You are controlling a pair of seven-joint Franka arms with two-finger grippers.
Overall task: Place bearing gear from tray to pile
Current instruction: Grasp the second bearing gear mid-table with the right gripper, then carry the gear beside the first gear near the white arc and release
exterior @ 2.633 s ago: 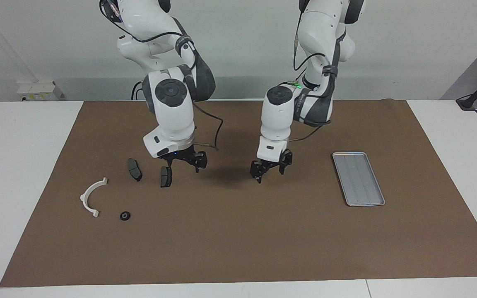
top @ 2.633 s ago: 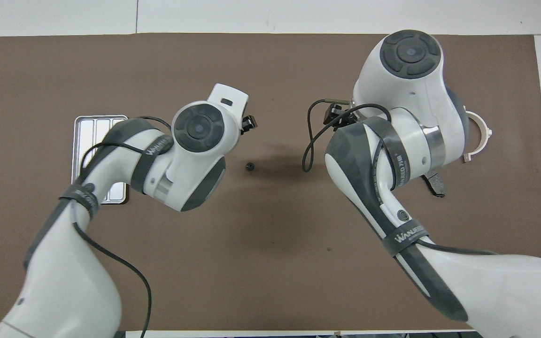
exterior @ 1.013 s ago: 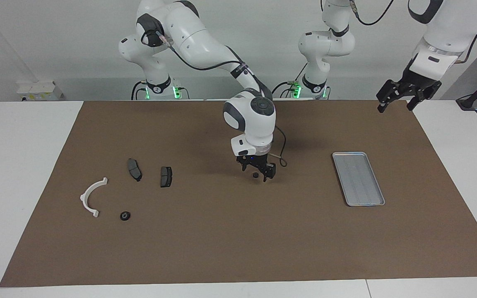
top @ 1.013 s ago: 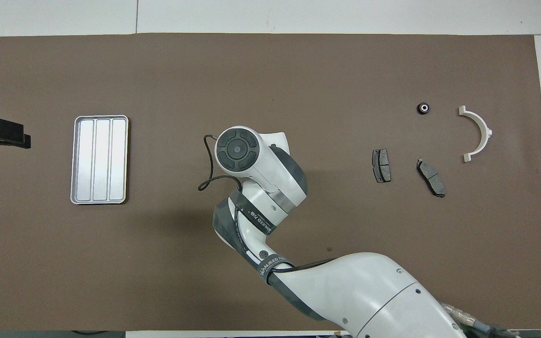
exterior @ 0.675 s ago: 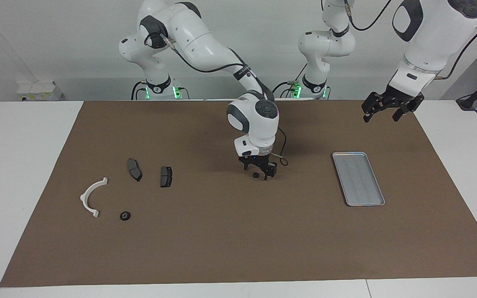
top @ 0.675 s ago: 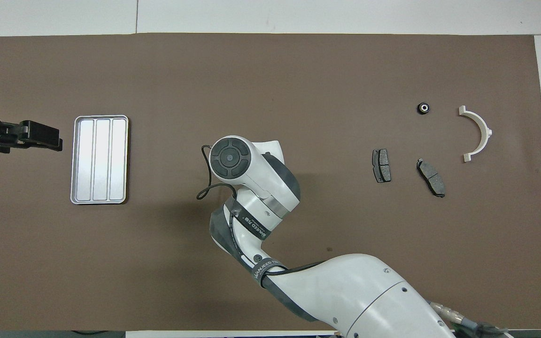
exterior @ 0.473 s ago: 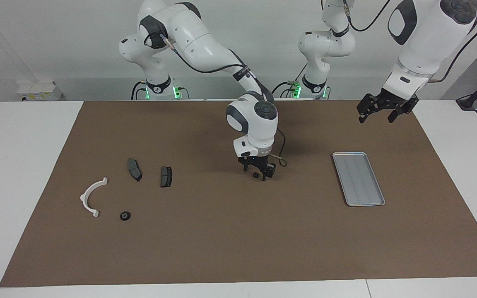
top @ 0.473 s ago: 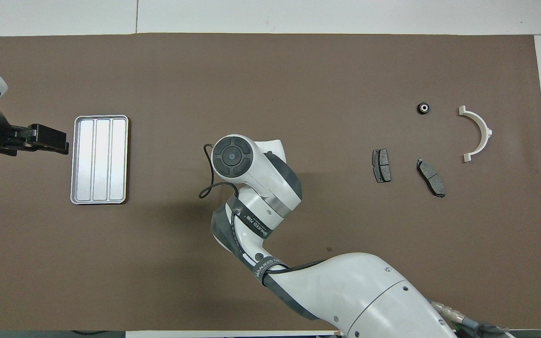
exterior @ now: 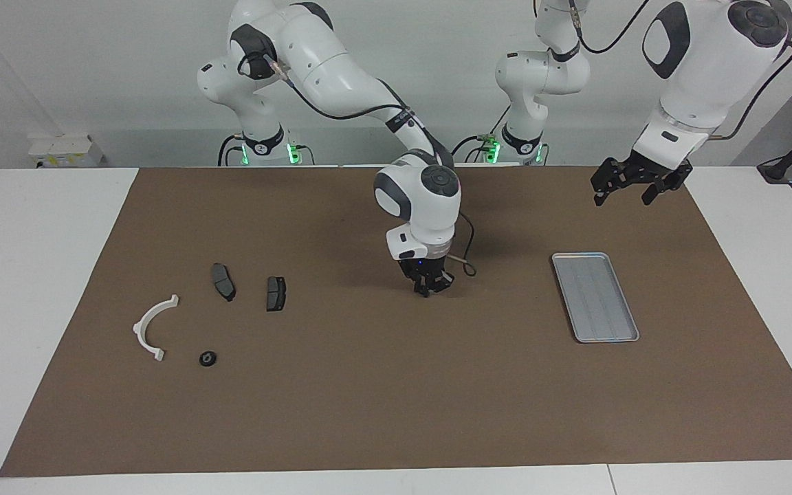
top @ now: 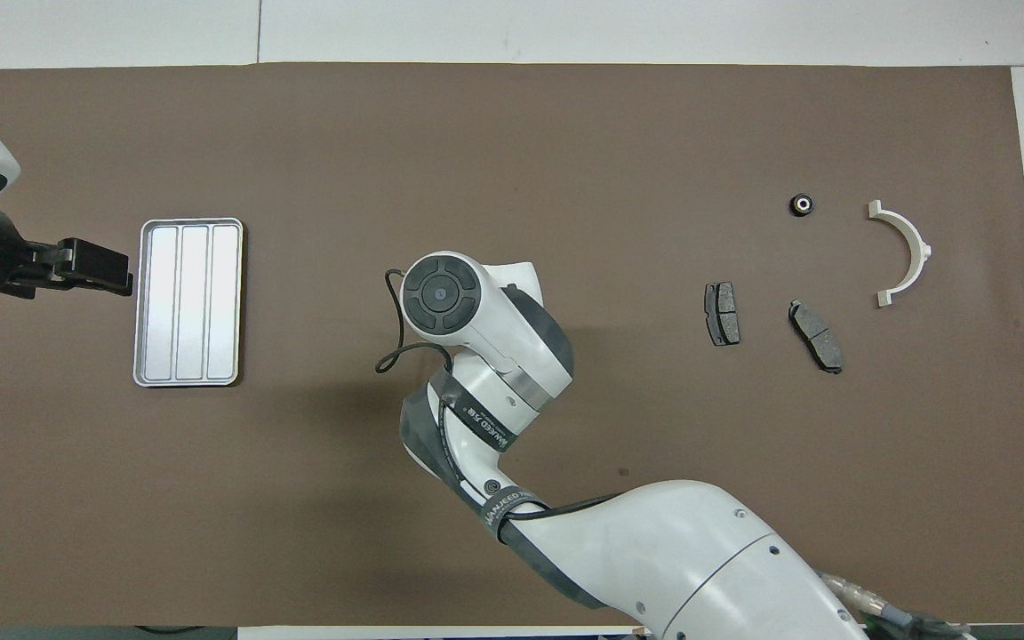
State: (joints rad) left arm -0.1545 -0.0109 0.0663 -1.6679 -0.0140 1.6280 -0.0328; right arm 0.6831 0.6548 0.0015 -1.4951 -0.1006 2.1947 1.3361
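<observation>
The bearing gear [exterior: 424,292] is a tiny dark round part, mostly hidden by the fingers around it. It lies on the brown mat [exterior: 382,399] near the middle of the desk [exterior: 38,275], well apart from both the tray [exterior: 595,295] and the pile. The right end effector [exterior: 426,287] is down at the mat with its fingers drawn narrow on the gear; in the overhead view the arm's wrist covers both. The left end effector [exterior: 621,194] hangs spread wide in the air over the mat, just beside the tray's edge at the left arm's end of the desk, and holds nothing. The tray is silver-grey, ridged lengthwise and bare. Toward the right arm's end lie the white half-ring bracket [exterior: 140,323], two dark pads [exterior: 223,282] and a small black ring part [exterior: 207,358] with a pale centre, all apart from one another. Open mat runs between the gear and these parts, and wide bare mat lies farther from the robots.
</observation>
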